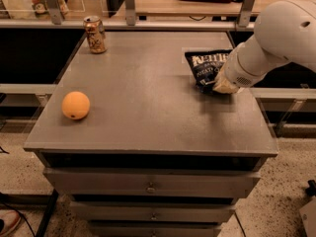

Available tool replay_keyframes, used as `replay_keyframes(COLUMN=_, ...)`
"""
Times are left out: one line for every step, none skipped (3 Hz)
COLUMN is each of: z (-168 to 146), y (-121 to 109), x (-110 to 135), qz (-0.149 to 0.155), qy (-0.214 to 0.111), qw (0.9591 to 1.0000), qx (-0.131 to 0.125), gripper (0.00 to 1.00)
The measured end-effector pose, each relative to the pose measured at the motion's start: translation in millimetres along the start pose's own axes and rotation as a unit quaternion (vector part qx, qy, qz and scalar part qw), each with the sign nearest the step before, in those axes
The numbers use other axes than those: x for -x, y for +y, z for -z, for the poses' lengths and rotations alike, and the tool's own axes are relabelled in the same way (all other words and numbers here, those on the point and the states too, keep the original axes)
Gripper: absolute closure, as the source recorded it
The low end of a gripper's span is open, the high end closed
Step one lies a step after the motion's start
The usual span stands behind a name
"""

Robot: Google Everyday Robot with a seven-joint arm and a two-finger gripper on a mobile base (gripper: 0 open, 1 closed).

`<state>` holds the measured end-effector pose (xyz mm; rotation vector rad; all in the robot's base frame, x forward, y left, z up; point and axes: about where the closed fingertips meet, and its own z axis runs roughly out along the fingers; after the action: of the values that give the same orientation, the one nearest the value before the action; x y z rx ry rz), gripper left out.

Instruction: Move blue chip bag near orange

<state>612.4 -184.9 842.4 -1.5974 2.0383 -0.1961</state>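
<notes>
Near the right edge of the desk [148, 127], toward its far-right corner, the blue chip bag [206, 67] rested against the gripper [224, 85], which met the bag's near-right corner; whether it was clamped there could not be told. The bag was judged light, soft and crinkly, its foil slippery, and best taken by a crimped edge. The orange [76, 105] lay near the left edge, well apart. The grey top was smooth, over drawers [148, 184]; a drink can [95, 34] stood at the far-left corner.
</notes>
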Motion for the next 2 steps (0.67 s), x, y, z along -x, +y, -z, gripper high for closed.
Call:
replay_keyframes(z=-4.2, y=12.2, x=16.2, qz=0.031, qy=-0.013, qw=0.9993, qx=0.017, gripper=1.00)
replay_keyframes(z=5.9, y=29.8, x=42.4, qz=0.074, qy=-0.042, qw=0.9958, qx=0.034, gripper=1.00)
